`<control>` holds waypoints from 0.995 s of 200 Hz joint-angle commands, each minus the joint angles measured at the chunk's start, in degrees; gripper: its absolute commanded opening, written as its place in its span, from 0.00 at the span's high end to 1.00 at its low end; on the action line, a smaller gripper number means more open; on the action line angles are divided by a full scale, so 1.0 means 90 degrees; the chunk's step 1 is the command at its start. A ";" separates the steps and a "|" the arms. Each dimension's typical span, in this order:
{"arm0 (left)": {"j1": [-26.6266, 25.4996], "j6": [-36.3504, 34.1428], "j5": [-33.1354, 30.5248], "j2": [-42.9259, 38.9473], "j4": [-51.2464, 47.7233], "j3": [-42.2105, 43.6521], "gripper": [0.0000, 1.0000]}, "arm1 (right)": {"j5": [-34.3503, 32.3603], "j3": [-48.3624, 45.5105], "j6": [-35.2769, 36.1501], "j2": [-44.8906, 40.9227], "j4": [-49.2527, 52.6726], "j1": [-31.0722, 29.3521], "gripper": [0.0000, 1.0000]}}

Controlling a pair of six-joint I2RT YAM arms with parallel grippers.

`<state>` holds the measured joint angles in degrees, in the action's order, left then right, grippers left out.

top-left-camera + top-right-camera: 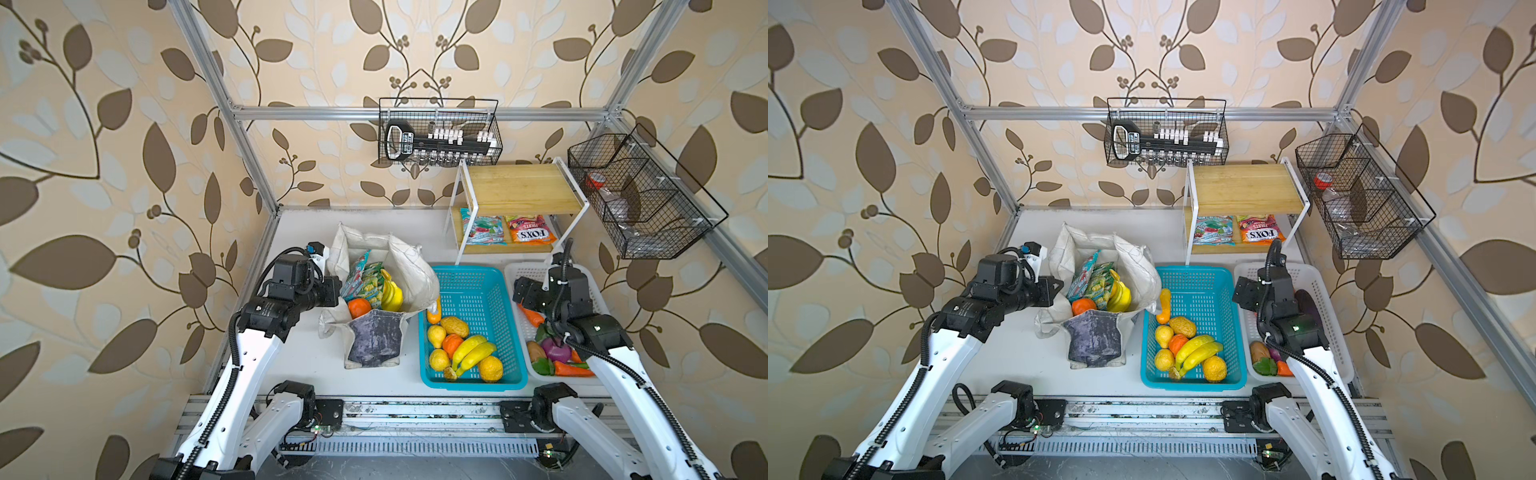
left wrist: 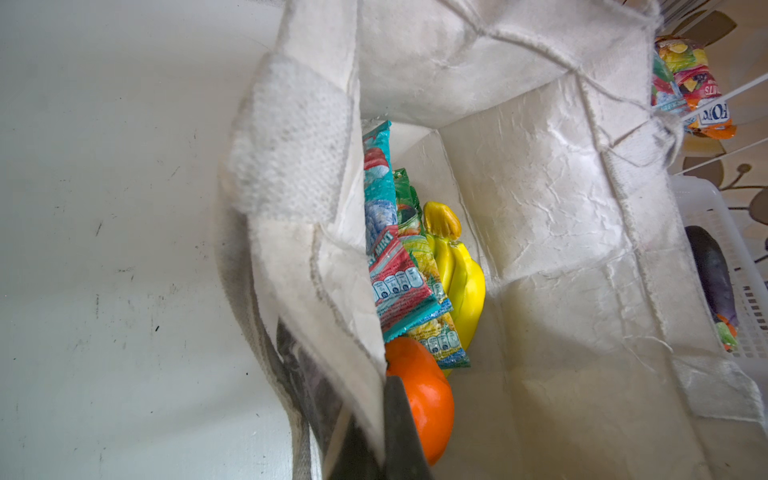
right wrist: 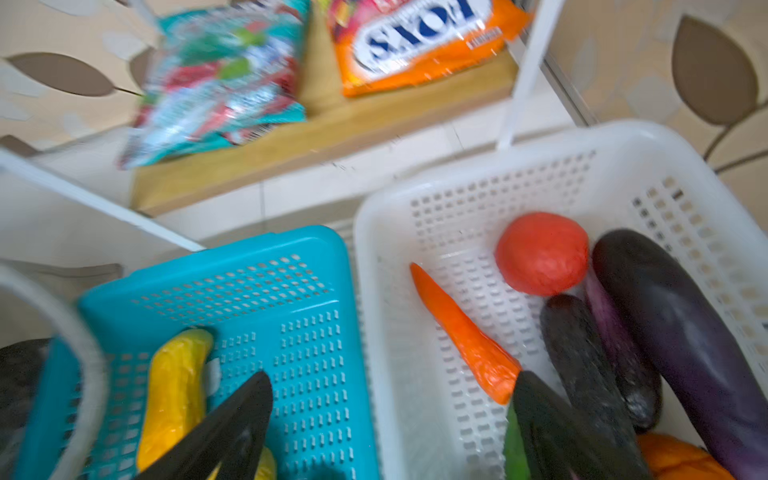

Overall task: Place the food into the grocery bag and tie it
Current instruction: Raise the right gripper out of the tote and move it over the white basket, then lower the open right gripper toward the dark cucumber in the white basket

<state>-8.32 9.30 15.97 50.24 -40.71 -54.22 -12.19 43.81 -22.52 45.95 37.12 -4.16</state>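
While the grocery bag [image 1: 376, 340] stands open on the desk [image 1: 299, 361] at centre-left of both top views, its left rim is pinched in the closed left claw [image 1: 335, 292]. A banana bunch [image 1: 392, 293], an orange piece [image 1: 359, 308] and snack packets [image 1: 365, 277] are seen inside, just right of that claw. The right claw [image 3: 392, 380] is spread wide, nothing held, above the gap between turquoise basket [image 1: 473, 286] and white basket [image 3: 457, 199], well apart from the bag. More fruit [image 1: 465, 353] is seen in the turquoise basket.
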 commanded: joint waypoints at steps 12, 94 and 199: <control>-0.0058 -0.0068 0.0109 -0.0115 0.0000 -0.0089 1.00 | 0.0614 -0.0286 0.0258 0.0398 -0.0156 0.0867 0.07; -0.0145 0.0002 0.0491 -0.0156 0.0060 -0.0094 1.00 | -0.1158 0.0200 -0.0217 0.1589 0.0249 0.0927 0.01; -0.0286 0.0012 0.0200 0.0082 0.0060 -0.0060 1.00 | -0.0493 -0.0442 -0.0017 0.2403 -0.0348 0.1645 0.16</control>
<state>-10.20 9.37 17.52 50.61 -40.38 -54.22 -18.59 40.75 -22.96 66.02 35.22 9.78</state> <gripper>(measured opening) 0.045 0.848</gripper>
